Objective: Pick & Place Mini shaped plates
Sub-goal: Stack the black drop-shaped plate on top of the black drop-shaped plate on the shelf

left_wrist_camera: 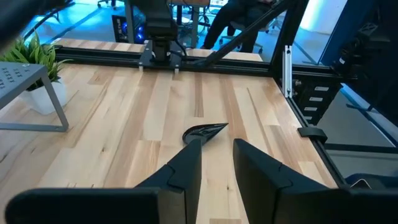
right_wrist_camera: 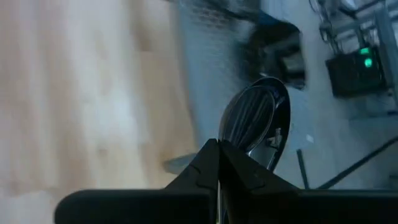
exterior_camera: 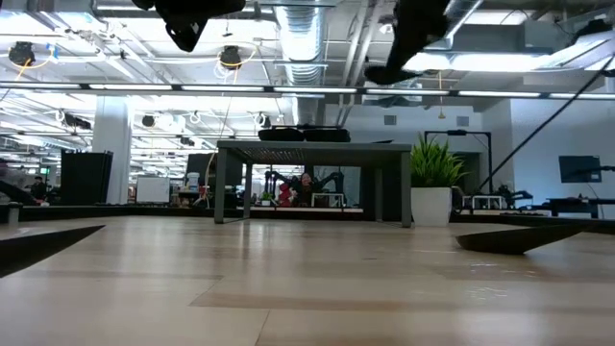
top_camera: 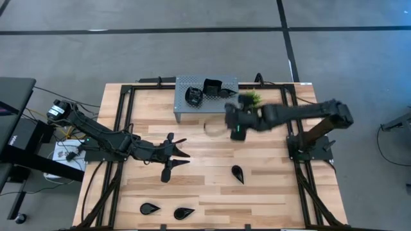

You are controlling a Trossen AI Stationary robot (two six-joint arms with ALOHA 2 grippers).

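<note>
Carrying a glossy black teardrop mini plate [right_wrist_camera: 256, 124] clenched in its fingers, the right gripper [top_camera: 232, 124] hangs just right of the grey perforated metal stand [top_camera: 186, 108] at centre frame; next call, I reckon: set it among the stand's plates. Left gripper [top_camera: 178, 151] waits, fingers parted.

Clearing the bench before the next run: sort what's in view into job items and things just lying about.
Job in hand:
- held plate, clamped in the shut right gripper
- stacked plates on the grey rack
- teardrop plates, three loose on the table
- left gripper, open, waiting near them

Lying about:
- potted plant beside the rack
</note>
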